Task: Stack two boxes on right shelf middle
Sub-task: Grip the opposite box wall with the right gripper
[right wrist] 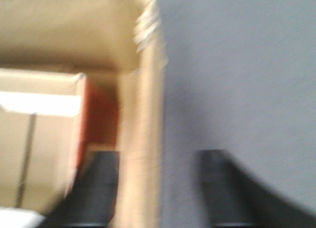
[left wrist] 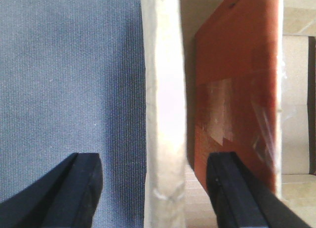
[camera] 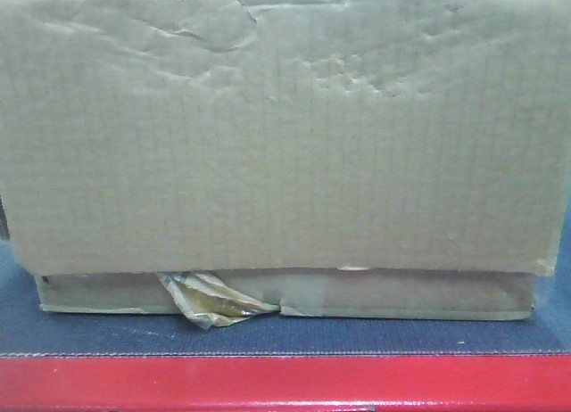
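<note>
Tall box (camera: 285, 135) cropped top and sides, right fingers (right wrist: 224, 193) blurred

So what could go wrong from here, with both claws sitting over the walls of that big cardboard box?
The left claw and right claw each straddle just a thin wall of the dented tall box; squeezing might buckle it. The flat box underneath is not gripped, so a lift could leave it behind or drag it askew. The reddish item inside sits near the left claw's inner finger and might be nudged.
</note>
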